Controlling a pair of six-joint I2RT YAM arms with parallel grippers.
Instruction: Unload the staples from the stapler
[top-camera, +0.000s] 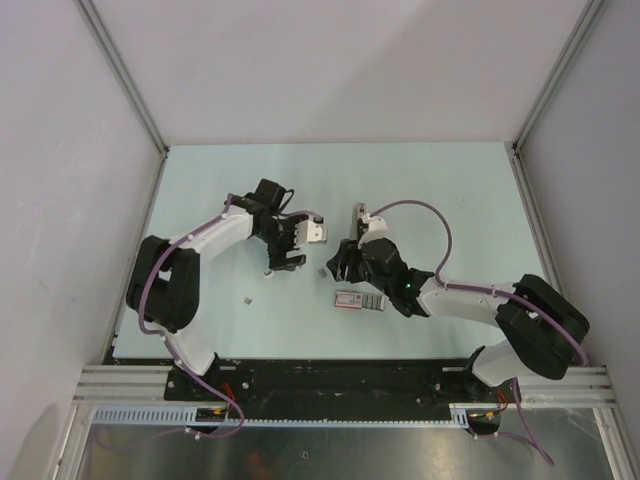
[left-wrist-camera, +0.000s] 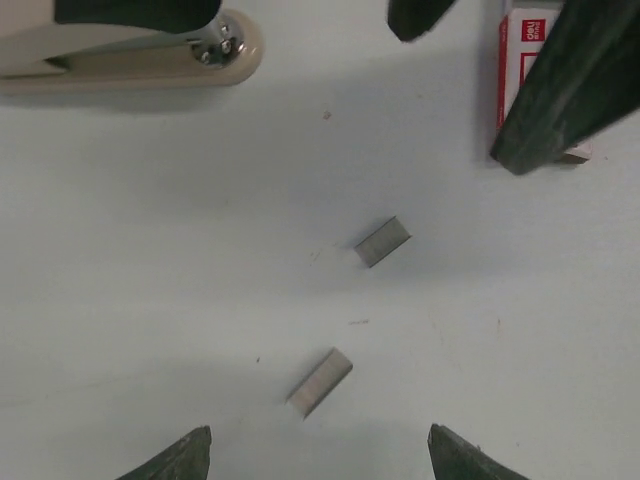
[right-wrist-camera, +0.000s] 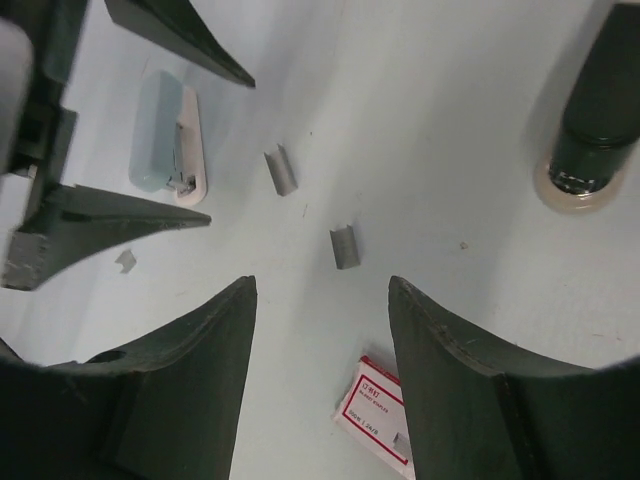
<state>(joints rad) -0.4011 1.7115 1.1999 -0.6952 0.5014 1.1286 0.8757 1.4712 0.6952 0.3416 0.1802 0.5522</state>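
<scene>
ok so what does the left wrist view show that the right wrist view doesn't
Only the left wrist view shows the dark stapler along its long side, with the hinge rivets. Only the right wrist view shows a pale blue stapler and a tiny staple bit; it catches just the dark stapler's end. Both show a staple strip, a second strip and the box.

A pale blue-green table (top-camera: 430, 180) lay mid-frame under soft, even light, boxed in by a plain white back wall (top-camera: 340, 60) at the top, a left wall (top-camera: 50, 200) and a right wall (top-camera: 600, 200), with a metal post (top-camera: 122, 75) slanting from the upper left and a black strip (top-camera: 340, 376) along the bottom.
</scene>
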